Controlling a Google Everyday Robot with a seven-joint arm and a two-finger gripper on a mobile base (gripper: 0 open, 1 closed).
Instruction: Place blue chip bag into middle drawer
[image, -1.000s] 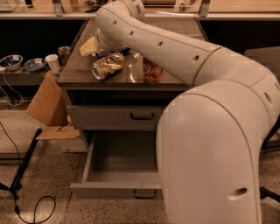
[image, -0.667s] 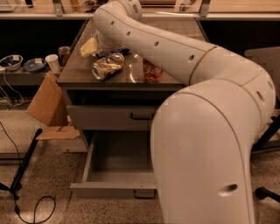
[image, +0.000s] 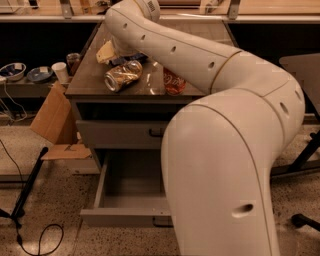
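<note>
A Google Everyday Robot's white arm (image: 220, 125) arches from the lower right foreground up and over a grey cabinet (image: 87, 127), its wrist bending down onto the far side of the dark cabinet top (image: 87, 82). The gripper (image: 122, 54) sits low over that surface, just behind a crushed golden can (image: 123, 75), and is largely hidden by the arm's own last link; whether it is open or closed cannot be told.

The blue chip bag (image: 131, 59) shows only as a dark-blue sliver on the cabinet top, tucked directly under the gripper and touching or nearly touching the can's far edge. Whether the gripper has hold of it cannot be made out. A pale yellow item (image: 106, 51) lies to the left of the gripper, and a red can (image: 173, 82) stands to the golden can's right, hard against the arm.

Below, the middle drawer (image: 125, 218) is pulled well out, its grey interior bare where it can be seen; the arm's bulky elbow covers its right side. The drawer front above (image: 117, 134) is closed, with its dark handle (image: 156, 133) partly visible.

To the cabinet's left, a cardboard box (image: 54, 116) leans against it. Farther left on a low shelf stand a white cup (image: 60, 71), a dark jar (image: 73, 62) and two bowls (image: 13, 70). A black cable (image: 40, 240) loops on the speckled floor.
</note>
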